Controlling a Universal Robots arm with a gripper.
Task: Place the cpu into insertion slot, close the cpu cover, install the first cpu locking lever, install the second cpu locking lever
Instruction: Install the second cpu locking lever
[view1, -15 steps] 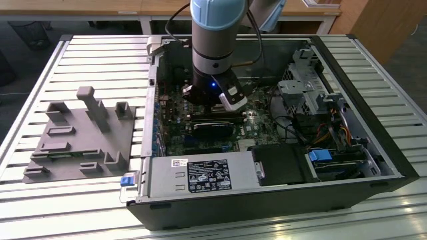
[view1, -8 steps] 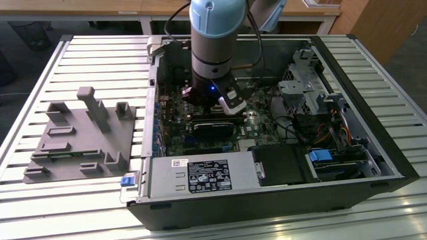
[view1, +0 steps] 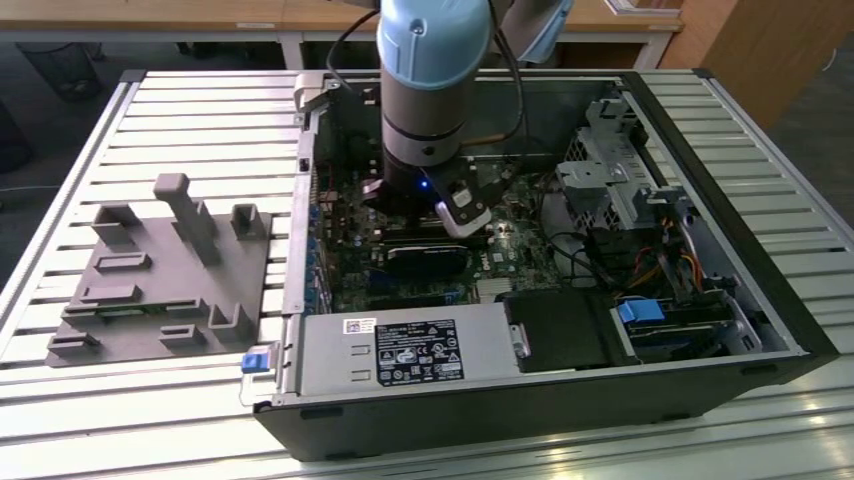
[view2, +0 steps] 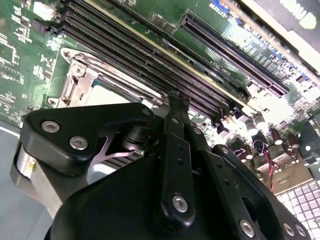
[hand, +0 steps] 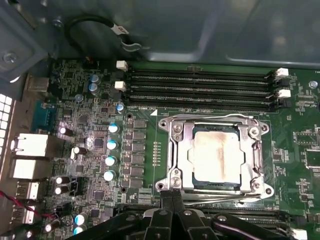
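I am down inside the open computer case (view1: 747, 200), my arm (view1: 424, 80) reaching in from the top centre of the exterior view so that my hand (view1: 461, 212) hangs just over the green motherboard (hand: 100, 165). In the first wrist view the cpu (hand: 215, 156) lies right of centre, seated flat in the insertion slot (hand: 216, 186), its silvery top carrying a pale brownish smear. The cpu cover (hand: 216, 126) is folded down over it, its metal frame bordering the chip on all sides and its window leaving the top exposed, so those two steps look done to me. My fingers (hand: 172, 210) come together into a narrow point at the bottom centre of that frame, their tips pressed close with nothing visibly clamped between them, sitting right at the near edge of the socket frame, where a thin wire locking lever (hand: 220, 199) runs along the side. I judge I keep my hand pinched like this so its slim tip can get at the lever without fouling the memory slots (hand: 200, 87) above the socket. In the second wrist view my hand's black linkage takes up the lower half, and its fingertip reaches up beside the socket's corner. Out on the slatted tabletop (view1: 160, 120) at the exterior view's left sits a grey fixture (view1: 160, 280), well apart from my work.
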